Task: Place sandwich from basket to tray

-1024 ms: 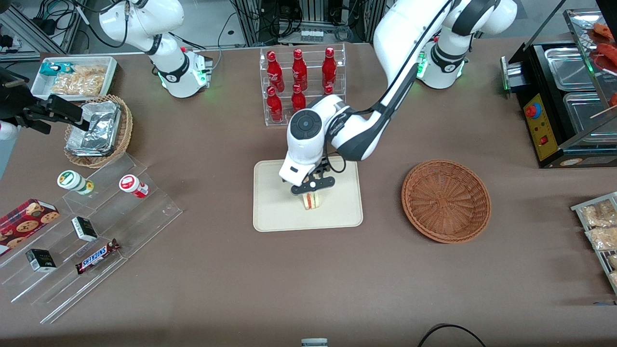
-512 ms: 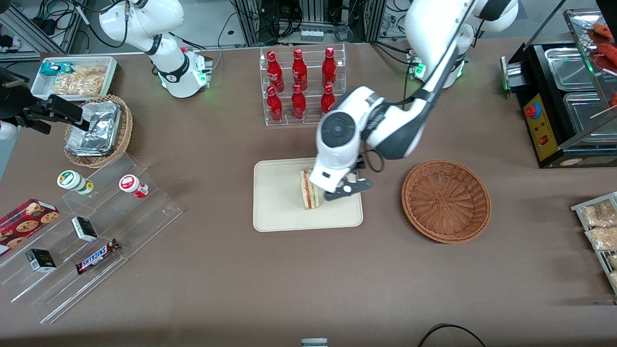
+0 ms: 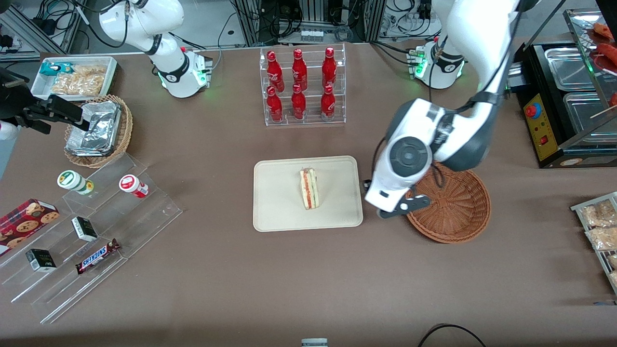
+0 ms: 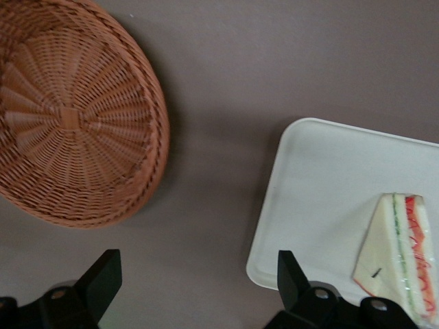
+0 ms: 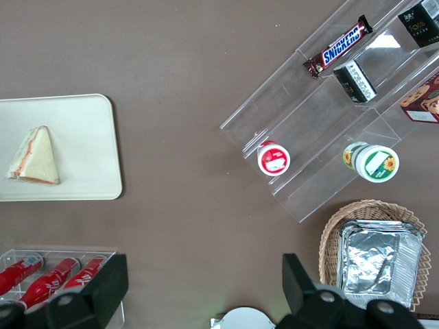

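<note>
The sandwich (image 3: 308, 188) stands on its edge in the middle of the cream tray (image 3: 274, 212), with the striped filling showing. It also shows in the left wrist view (image 4: 401, 257) on the tray (image 4: 315, 199), and in the right wrist view (image 5: 34, 157) on the tray (image 5: 89, 137). The reddish-brown basket (image 3: 453, 202) sits empty beside the tray, toward the working arm's end; it also shows in the left wrist view (image 4: 68, 123). My gripper (image 3: 402, 206) hangs open and empty above the table between tray and basket, over the basket's rim; its fingers stand wide apart (image 4: 199, 281).
A clear rack of red bottles (image 3: 301, 86) stands farther from the front camera than the tray. A tan basket of foil packets (image 3: 99, 130), a white snack bin (image 3: 74, 77) and clear stepped shelves (image 3: 96, 226) lie toward the parked arm's end. A black food warmer (image 3: 564, 101) stands toward the working arm's end.
My gripper, already open, moved away sideways from the sandwich on the tray to the basket's rim. The sandwich stays standing on the tray.
</note>
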